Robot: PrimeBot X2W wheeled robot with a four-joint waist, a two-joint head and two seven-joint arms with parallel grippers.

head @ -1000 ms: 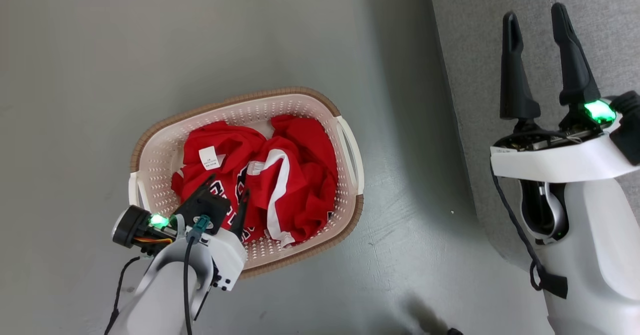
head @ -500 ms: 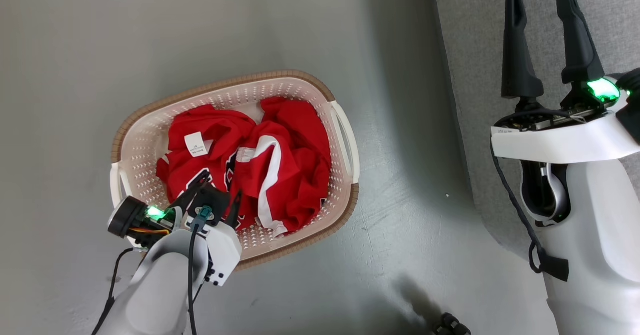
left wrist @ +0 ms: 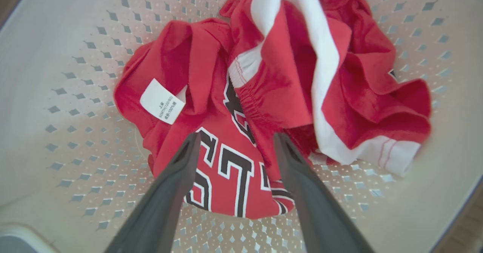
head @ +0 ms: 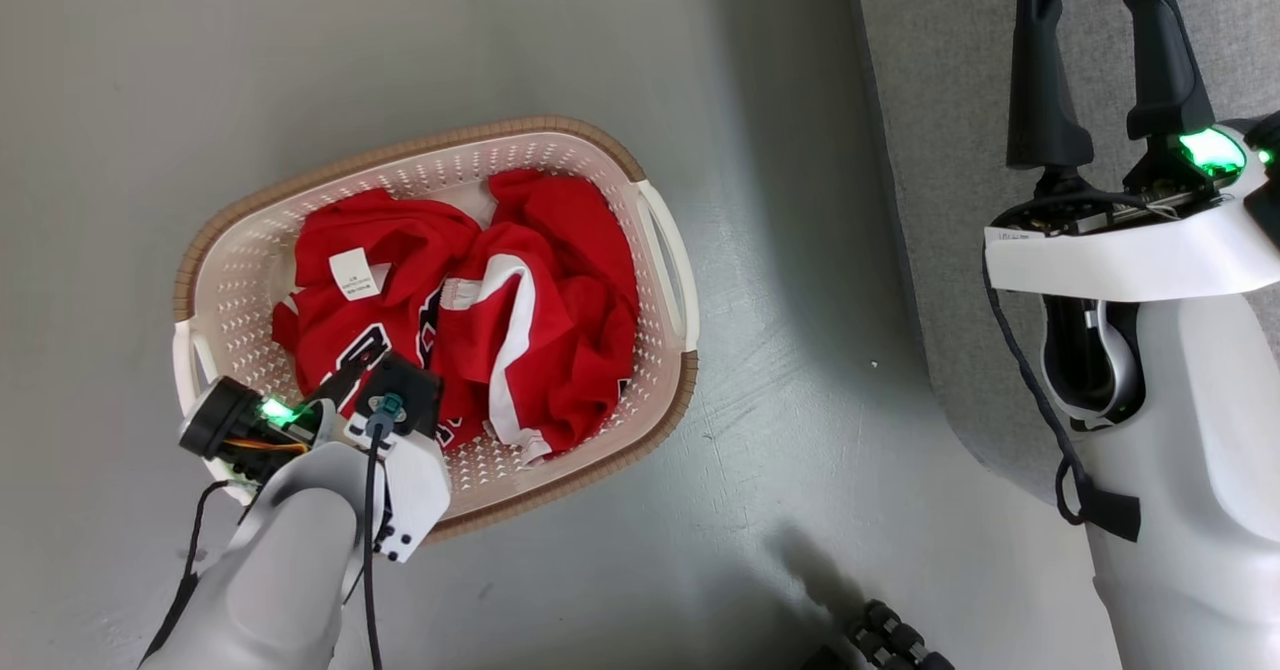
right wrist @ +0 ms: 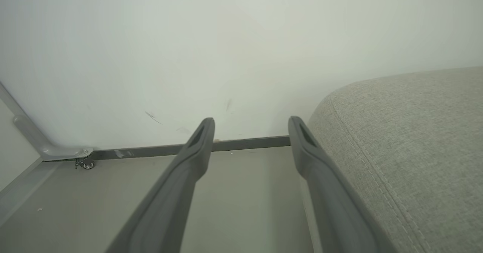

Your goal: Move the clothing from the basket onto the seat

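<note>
Left gripper (left wrist: 237, 138): spread wide, empty, tips over lettered part of red clothing (head: 470, 310). Clothing heaped inside basket (head: 240, 280), on floor (head: 300, 50), left. Right gripper (right wrist: 252, 122): spread wide, empty, raised beside seat (head: 950, 150) edge, far right.

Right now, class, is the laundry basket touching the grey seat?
Apart. The head view shows a strip of bare floor lying between the basket and the seat.

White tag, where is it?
In the head view, the white tag lies on the red clothes in the basket, left half, beyond the left gripper.
</note>
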